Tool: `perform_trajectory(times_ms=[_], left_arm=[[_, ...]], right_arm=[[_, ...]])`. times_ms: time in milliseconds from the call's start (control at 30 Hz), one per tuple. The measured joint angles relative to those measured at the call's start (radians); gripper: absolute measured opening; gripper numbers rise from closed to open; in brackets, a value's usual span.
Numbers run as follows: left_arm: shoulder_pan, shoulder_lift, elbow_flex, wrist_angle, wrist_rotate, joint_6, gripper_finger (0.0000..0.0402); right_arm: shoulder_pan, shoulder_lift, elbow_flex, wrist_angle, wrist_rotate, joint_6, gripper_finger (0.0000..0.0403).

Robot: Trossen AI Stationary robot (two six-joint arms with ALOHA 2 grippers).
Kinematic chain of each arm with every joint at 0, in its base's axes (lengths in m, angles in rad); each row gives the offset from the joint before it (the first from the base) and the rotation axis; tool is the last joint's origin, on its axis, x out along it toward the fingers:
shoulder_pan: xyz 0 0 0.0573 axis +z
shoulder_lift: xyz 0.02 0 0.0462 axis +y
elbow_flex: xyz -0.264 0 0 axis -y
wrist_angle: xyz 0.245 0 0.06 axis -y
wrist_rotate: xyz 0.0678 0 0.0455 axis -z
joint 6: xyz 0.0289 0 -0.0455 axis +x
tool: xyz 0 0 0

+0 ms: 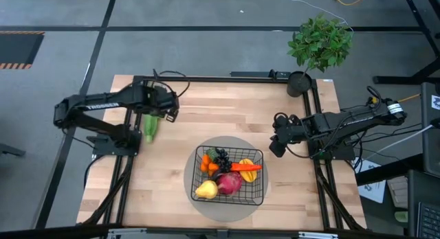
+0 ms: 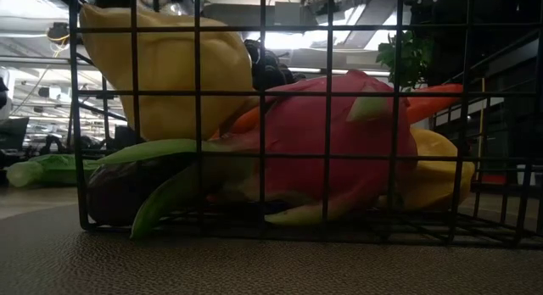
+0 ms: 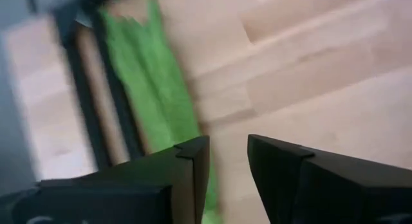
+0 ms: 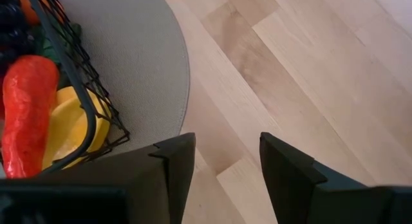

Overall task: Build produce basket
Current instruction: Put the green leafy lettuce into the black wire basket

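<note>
- The green husk [image 1: 150, 126] is lain beside the counter's [image 1: 172, 191] left rail, under the left gripper [image 1: 169, 112], jaws parted, empty.
- The right gripper [image 1: 276, 144], jaws open, is held right of the wire basket [image 1: 257, 191]; bare wood is left between.

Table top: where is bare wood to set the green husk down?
Bare wood lies between the basket and the right end effector, and between the green husk and the grey mat. The basket is crowded with produce.

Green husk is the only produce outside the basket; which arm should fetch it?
Left. The left gripper hangs open beside the long green husk; the right gripper waits across the basket.
</note>
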Motion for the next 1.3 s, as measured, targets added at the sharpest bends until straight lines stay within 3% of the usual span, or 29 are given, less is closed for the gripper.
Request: perform_trajectory(times_ms=[200, 433, 667, 833, 1033, 1300], left_arm=[[0.101, 0.003, -0.163, 0.089, 0.118, 0.026, 0.0138], [0.205, 0.0, -0.297, 0.15, 0.192, 0.027, 0.0205], [0.306, 0.0, -0.415, 0.242, 0.219, 0.026, 0.0244], [0.345, 0.0, -0.497, 0.293, 0.284, 0.037, 0.0249], [0.349, -0.003, -0.579, 0.415, 0.287, 0.073, 0.0251], [0.321, 0.001, -0.587, 0.443, 0.247, 0.082, 0.0251]], right_arm=[[0.0, 0.0, 0.0, 0.004, 0.0, 0.0, 0.0162], [0.0, 0.0, 0.0, 0.003, 0.0, -0.001, 0.0162], [0.0, 0.0, 0.0, 0.002, 0.0, -0.003, 0.0162], [0.0, 0.0, 0.0, 0.001, 0.0, -0.004, 0.0162], [0.0, 0.0, 0.0, 0.001, 0.0, -0.004, 0.0162], [0.0, 0.0, 0.0, 0.001, 0.0, -0.004, 0.0162]])
